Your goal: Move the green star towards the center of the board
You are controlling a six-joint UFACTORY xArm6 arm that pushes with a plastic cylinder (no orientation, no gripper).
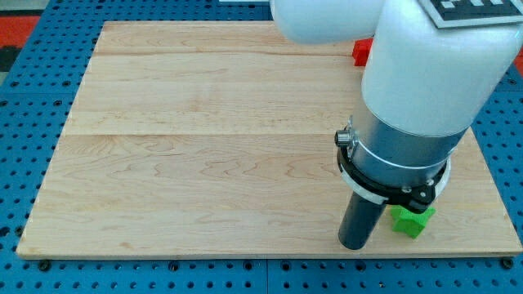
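Note:
The green block [411, 220], the star by the task's name, lies near the board's bottom right corner, and the arm hides part of it. My tip [355, 244] rests on the wooden board [204, 139] just left of the green block, close to or touching it. A red block [361, 52] shows at the view's top right, partly hidden behind the white arm.
The large white and grey arm body [425, 90] covers the right part of the board. The board lies on a blue perforated table [24, 98]. The board's bottom edge is close below my tip.

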